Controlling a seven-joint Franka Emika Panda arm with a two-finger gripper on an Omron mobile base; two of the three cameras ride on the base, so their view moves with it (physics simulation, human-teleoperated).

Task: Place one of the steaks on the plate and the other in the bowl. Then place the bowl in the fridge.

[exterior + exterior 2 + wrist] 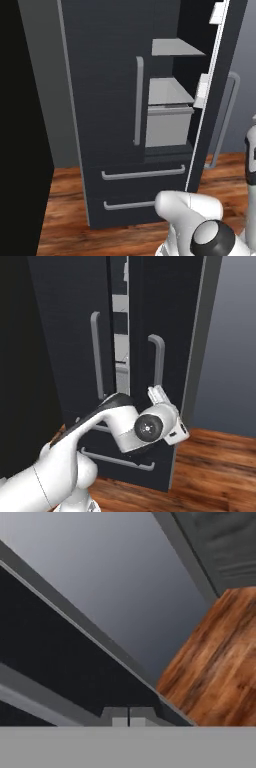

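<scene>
The fridge (100, 100) stands straight ahead, tall and dark, with its right door (216, 115) swung open and its left door closed. Grey shelves (175, 47) and a pale inner drawer (167, 125) show inside. From the right the fridge (65, 331) shows just a narrow gap between the doors. My gripper (129, 718) is shut with nothing between its fingertips, which press together, and it sits close to the dark door face (45, 642). My wrist (150, 427) hangs just below the right door's handle (159, 361). The steaks, the plate and the bowl are out of view.
Two lower fridge drawers with bar handles (142, 174) sit under the doors. Wooden floor (215, 466) lies in front and to the right, with a grey wall (235, 356) beyond the fridge. A black panel (20, 125) bounds the left side.
</scene>
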